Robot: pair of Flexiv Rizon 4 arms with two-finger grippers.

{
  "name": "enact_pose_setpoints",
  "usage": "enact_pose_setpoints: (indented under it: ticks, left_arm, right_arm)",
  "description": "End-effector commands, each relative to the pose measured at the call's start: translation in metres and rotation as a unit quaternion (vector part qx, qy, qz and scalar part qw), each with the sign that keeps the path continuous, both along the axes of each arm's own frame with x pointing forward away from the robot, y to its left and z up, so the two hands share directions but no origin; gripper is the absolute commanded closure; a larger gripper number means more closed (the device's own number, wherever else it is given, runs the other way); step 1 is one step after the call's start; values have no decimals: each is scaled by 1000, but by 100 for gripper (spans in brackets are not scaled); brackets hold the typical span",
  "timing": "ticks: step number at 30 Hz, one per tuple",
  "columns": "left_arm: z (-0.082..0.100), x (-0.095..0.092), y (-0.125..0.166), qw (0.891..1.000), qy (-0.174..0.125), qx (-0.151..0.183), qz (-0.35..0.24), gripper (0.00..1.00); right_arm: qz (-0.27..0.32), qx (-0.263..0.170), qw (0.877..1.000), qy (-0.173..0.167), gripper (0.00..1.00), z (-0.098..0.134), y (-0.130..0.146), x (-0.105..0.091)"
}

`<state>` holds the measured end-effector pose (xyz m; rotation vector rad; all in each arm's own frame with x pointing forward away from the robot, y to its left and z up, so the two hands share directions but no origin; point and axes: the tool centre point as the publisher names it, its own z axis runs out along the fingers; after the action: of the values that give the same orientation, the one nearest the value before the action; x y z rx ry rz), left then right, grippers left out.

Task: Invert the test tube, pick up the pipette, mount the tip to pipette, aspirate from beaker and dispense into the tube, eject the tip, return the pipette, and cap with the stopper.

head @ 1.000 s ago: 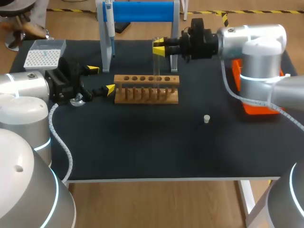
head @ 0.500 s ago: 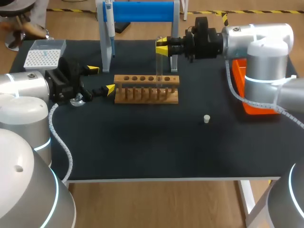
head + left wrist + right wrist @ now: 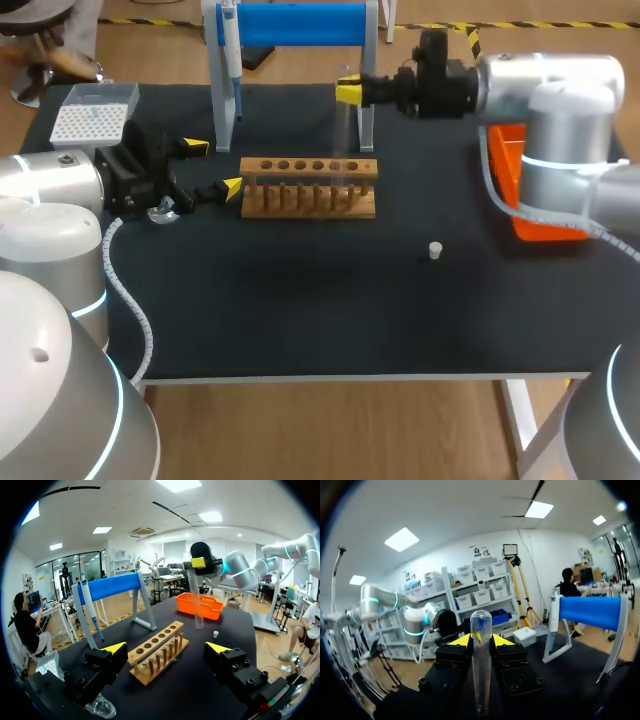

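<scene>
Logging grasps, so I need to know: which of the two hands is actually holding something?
The right hand: it is shut on the glass test tube. The left hand, beside the end of the wooden rack, stands open and empty.

Silver-grey rounded arms (image 3: 545,85), cyan-lit joint rings (image 3: 545,164), black wrist blocks (image 3: 140,170), yellow-tipped fingers (image 3: 232,186), white coiled cable (image 3: 125,295)

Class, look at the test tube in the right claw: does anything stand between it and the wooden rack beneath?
Nothing visible does. The test tube hangs from the right claw over the rack, with only air between them.
</scene>
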<state>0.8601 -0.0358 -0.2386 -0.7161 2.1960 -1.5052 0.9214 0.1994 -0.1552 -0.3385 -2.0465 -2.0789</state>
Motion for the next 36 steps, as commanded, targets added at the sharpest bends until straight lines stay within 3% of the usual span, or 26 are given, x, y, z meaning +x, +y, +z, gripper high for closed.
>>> enact_pose_setpoints:
  ticks: [1,6,12,18,20,22,23,25,27,32,34,36]
  left_arm:
    - [-2,0,-2,1000,-3,-1,3,0]
    - [-2,0,-2,1000,-3,-1,3,0]
    - [-2,0,-2,1000,-3,-1,3,0]
    - [-2,0,-2,1000,-3,-1,3,0]
    - [-2,0,-2,1000,-3,-1,3,0]
    - [-2,0,-2,1000,-3,-1,3,0]
    - [-2,0,-2,1000,-3,-1,3,0]
    - [-2,0,-2,1000,-3,-1,3,0]
    - [-2,0,-2,1000,-3,-1,3,0]
    - [-2,0,-2,1000,-3,-1,3,0]
    - [-2,0,-2,1000,-3,-1,3,0]
    - [-2,0,-2,1000,-3,-1,3,0]
  right_arm:
    - [-11,15,978,208,100,2,-7,4]
    - [0,6,952,307,100,-3,-7,5]
    - [23,16,924,381,100,-2,-3,5]
    - [25,12,909,415,100,-2,1,4]
    - [30,20,893,448,100,-3,1,4]
    - [33,15,893,448,100,-3,1,4]
    - [40,24,880,474,100,-3,1,4]
    - [38,22,879,475,100,-2,0,5]
    - [41,30,863,502,100,-2,0,6]
    - [43,26,857,513,100,-2,0,7]
    - [43,17,863,503,100,-2,0,8]
    - [52,23,854,518,100,-2,0,8]
